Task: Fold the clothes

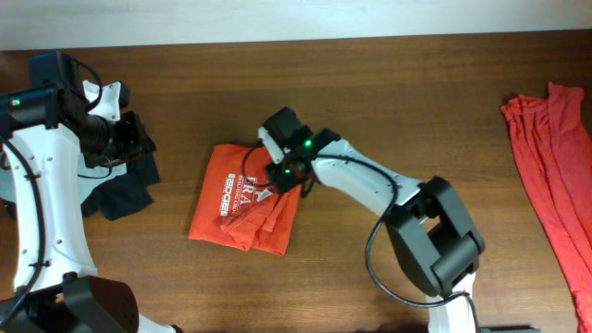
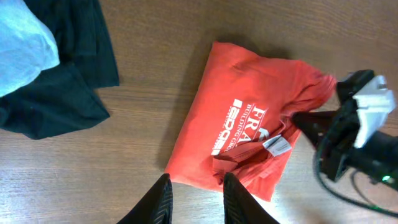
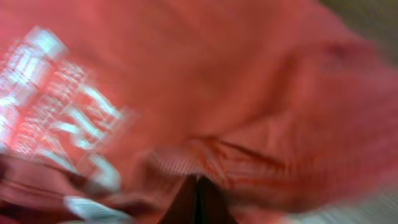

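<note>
The clothes, an orange-red T-shirt (image 1: 231, 199) with white lettering, lie loosely folded at the table's middle. In the left wrist view the T-shirt (image 2: 249, 106) shows a small white tag (image 2: 277, 145) near its lower right. My right gripper (image 1: 275, 176) is down on the shirt's right side, and its dark fingertips (image 2: 298, 118) lie over that edge. Up close the right gripper (image 3: 198, 180) is shut, its tips pinched together on a ribbed fold of the red cloth (image 3: 217, 74). My left gripper (image 2: 194, 183) hovers open over bare wood, high up and to the left of the shirt.
Dark navy garments (image 1: 125, 190) lie at the left under my left arm, with a pale grey-blue tee (image 2: 22, 43) on top of them. Another red cloth (image 1: 555, 157) is spread along the table's right edge.
</note>
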